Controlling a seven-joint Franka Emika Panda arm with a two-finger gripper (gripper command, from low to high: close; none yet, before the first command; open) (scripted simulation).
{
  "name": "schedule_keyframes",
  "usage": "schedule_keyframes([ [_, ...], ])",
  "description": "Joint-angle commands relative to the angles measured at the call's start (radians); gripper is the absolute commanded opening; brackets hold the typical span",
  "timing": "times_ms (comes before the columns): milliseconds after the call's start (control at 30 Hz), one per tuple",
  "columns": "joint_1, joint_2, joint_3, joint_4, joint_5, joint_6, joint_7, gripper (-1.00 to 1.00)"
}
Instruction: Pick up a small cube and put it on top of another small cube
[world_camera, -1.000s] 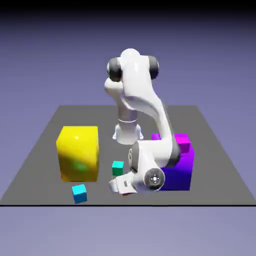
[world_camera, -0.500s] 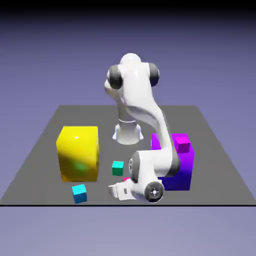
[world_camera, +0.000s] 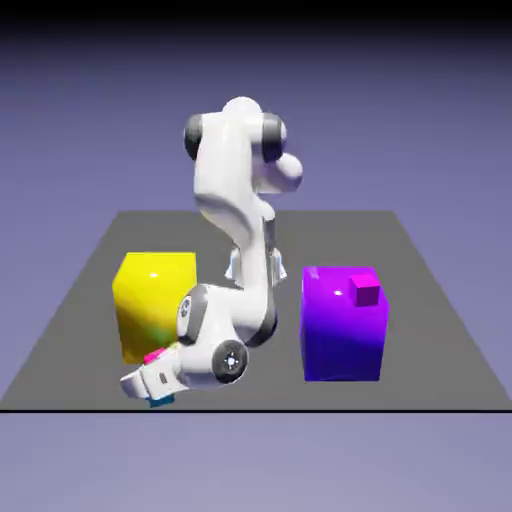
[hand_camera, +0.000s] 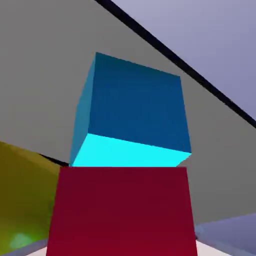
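Change: the arm has been swung from beside the purple cube (world_camera: 344, 322) toward the exterior view's left, so the carry is judged nearly done.
Gripper (world_camera: 150, 381): closed on the red cube (hand_camera: 121, 210), which is held between the fingers, hiding them.
Cyan cube (hand_camera: 131, 117): directly ahead of the held cube, just beyond its front edge.
Yellow cube (world_camera: 155, 303): close beside the hand.
Remaining: alignment and release on the cyan cube.

Place: rendered simulation | evidence: flat grey table (world_camera: 90, 300), plain blue-violet backdrop (world_camera: 400, 100), glossy untextured yellow cube (world_camera: 152, 300)
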Motion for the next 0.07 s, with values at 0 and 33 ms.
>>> schedule_keyframes([
  [0,0.015,-0.006,0.007,0.036,0.012,-0.042,-0.014,1.00],
  [33,0.029,-0.012,0.014,0.072,0.023,-0.084,-0.029,1.00],
])
